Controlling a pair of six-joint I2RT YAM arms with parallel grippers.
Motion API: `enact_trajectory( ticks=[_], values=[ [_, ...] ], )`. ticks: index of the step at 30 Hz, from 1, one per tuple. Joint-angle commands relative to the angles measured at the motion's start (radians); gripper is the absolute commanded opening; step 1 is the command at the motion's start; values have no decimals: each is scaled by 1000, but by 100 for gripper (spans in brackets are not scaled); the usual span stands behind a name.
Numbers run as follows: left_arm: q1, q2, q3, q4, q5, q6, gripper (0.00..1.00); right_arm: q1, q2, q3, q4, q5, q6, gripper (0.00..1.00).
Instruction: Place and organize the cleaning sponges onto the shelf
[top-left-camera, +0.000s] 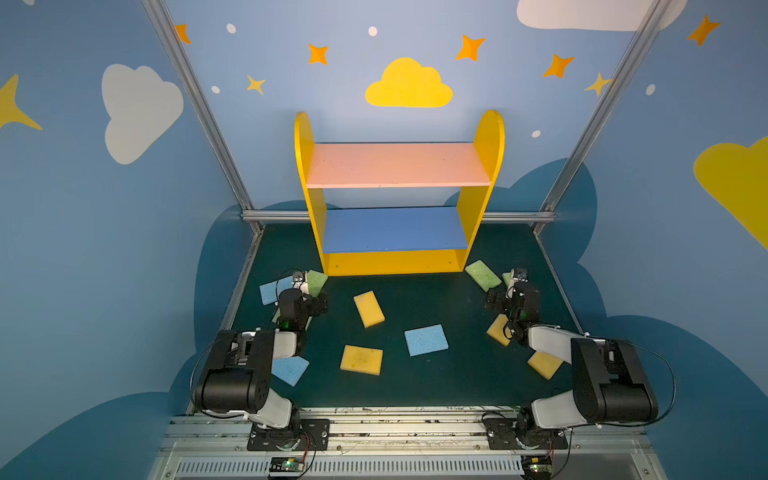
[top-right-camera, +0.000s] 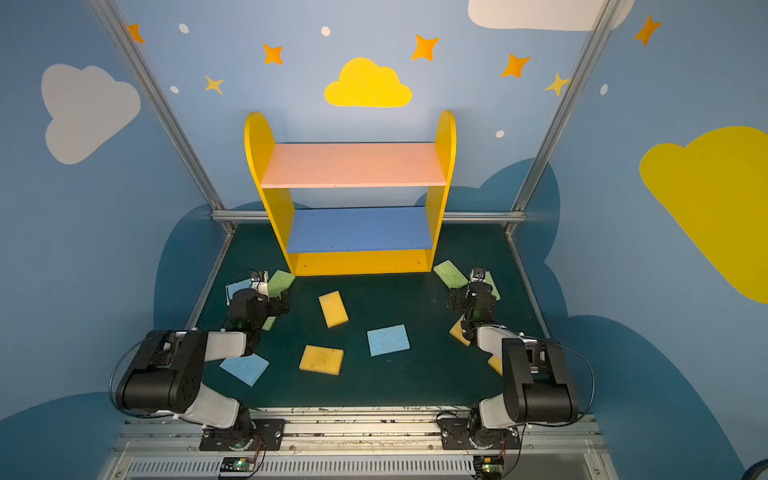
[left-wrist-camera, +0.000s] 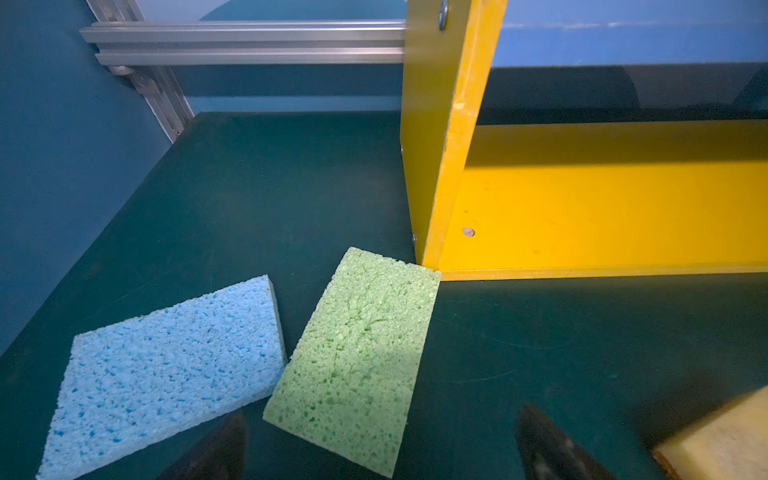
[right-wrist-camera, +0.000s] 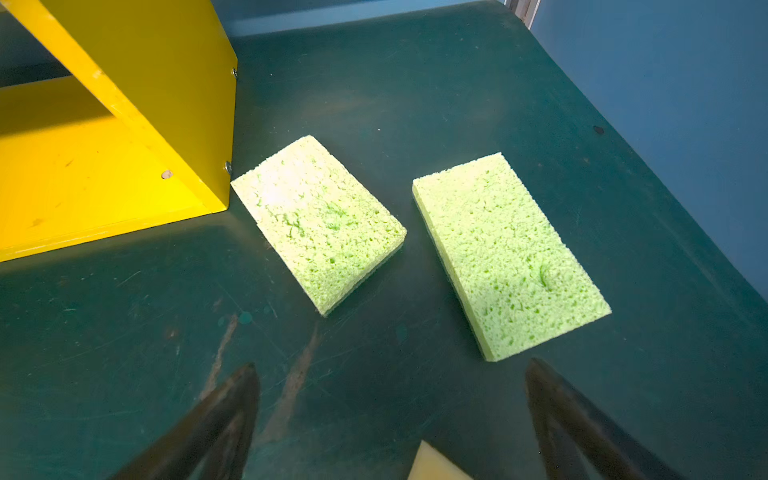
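Sponges (top-left-camera: 369, 308) all on table (top-left-camera: 415, 299), none shelved. Green sponge (left-wrist-camera: 353, 345) at shelf (top-left-camera: 399, 264) left near corner, appar. touching. Second green sponge (right-wrist-camera: 320, 220) just beside right near corner. Left gripper (left-wrist-camera: 382, 449) & right gripper (right-wrist-camera: 390, 382) spread wide, nothing held. Advised: sponge straddled across narrow width, lifted level.

So we've got the shelf (top-left-camera: 395, 264) standing at the back of the worktop (top-left-camera: 440, 299). Out front, the left corner sponge (left-wrist-camera: 353, 349) touches the shelf's left foot, with the outer left sponge (left-wrist-camera: 166, 365) just beside it. The right corner sponge (right-wrist-camera: 320, 224) sits at the right foot, the outer right sponge (right-wrist-camera: 507, 257) near it, not touching. Nearer us, mid-worktop: the back middle sponge (top-left-camera: 368, 308), the front middle sponge (top-left-camera: 361, 360), the right middle sponge (top-left-camera: 426, 340).
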Motion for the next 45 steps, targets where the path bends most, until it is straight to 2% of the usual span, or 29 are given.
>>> enact_trajectory(
  ticks=[1,35,37,38,40,42,45],
  values=[
    [3,-15,1,0,-1,2,100,-6,-16,1,-3,-8,2,98],
    [9,-16,2,-2,11,-3,99,-20,-14,7,-12,-32,4,98],
    [9,-19,8,22,-23,-21,100,-12,-37,11,-24,20,9,98],
    [5,-37,48,-58,-56,-26,99,-12,-52,15,-59,15,27,97],
    [5,-96,162,-345,-48,-21,100,9,-66,-9,-24,43,12,97],
    [-1,-128,211,-417,-53,-14,100,25,-68,-16,-11,65,2,96],
    [-2,-204,232,-431,8,-14,99,26,-72,-20,-4,63,-5,94]
  ],
)
